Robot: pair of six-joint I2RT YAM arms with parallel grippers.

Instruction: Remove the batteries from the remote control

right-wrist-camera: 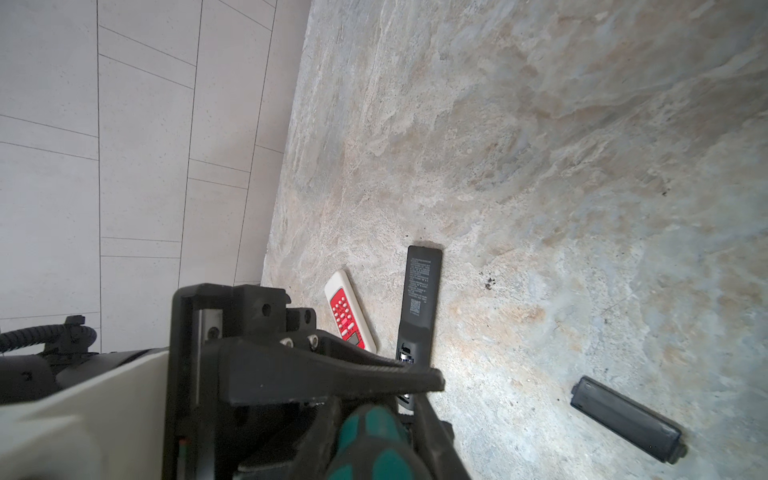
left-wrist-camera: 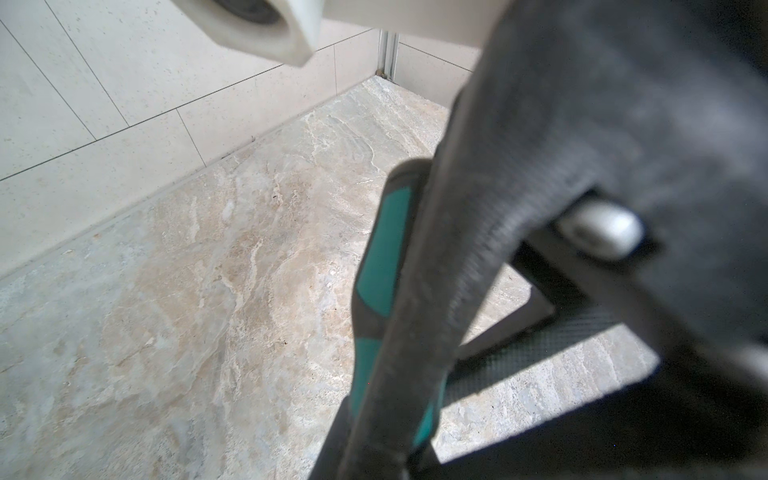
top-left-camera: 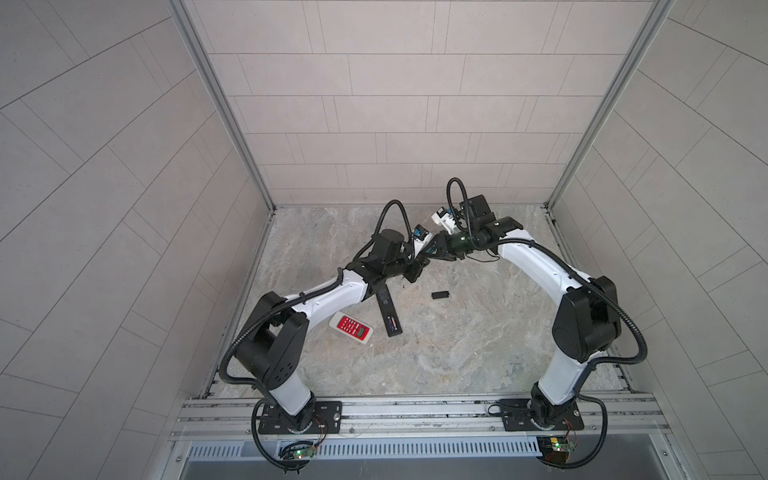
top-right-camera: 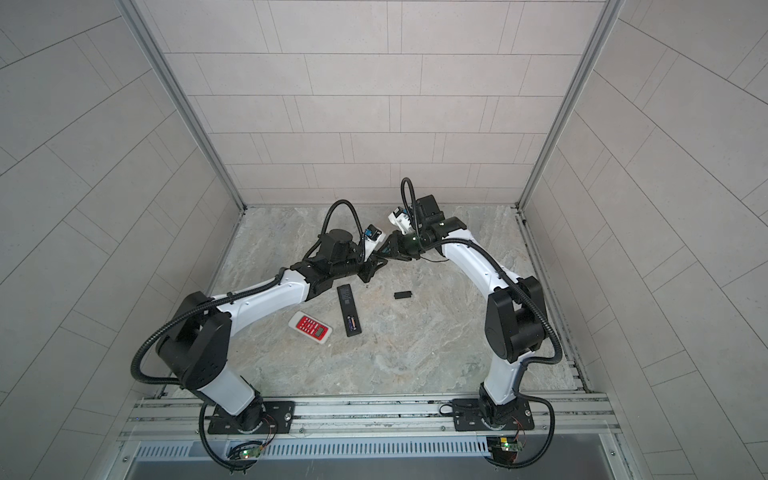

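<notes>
Closest to my right wrist lens is the teal-and-black handle of the screwdriver (right-wrist-camera: 370, 444), and the left wrist view shows it again (left-wrist-camera: 384, 266), pressed along a blurred dark finger. I read the right gripper (top-left-camera: 436, 251) as clamped on that handle, with its fingers (right-wrist-camera: 434, 436) tight against both sides. The left gripper (top-left-camera: 422, 264) meets it tip to tip above the rear middle of the tabletop (top-left-camera: 457, 353). Its fingers (right-wrist-camera: 353, 374) are drawn together, and as far as I can make out they grip the same screwdriver further along.

Both top views show the batteries (top-left-camera: 392, 322) (top-right-camera: 352, 323) lying side by side in the open bay of the black remote (top-left-camera: 387, 309) (top-right-camera: 348, 309). That bay is at the end nearer the arm bases. The remote lies back-up, its printed label showing (right-wrist-camera: 417, 299), left of centre and below the two grippers, which do not touch it. A red-and-white remote (top-left-camera: 351, 328) (right-wrist-camera: 348, 311) lies keys-up just beside it on the left. A small black cover plate (top-left-camera: 439, 295) (right-wrist-camera: 627, 419) rests flat on the tabletop, well apart to the right of the black remote.
</notes>
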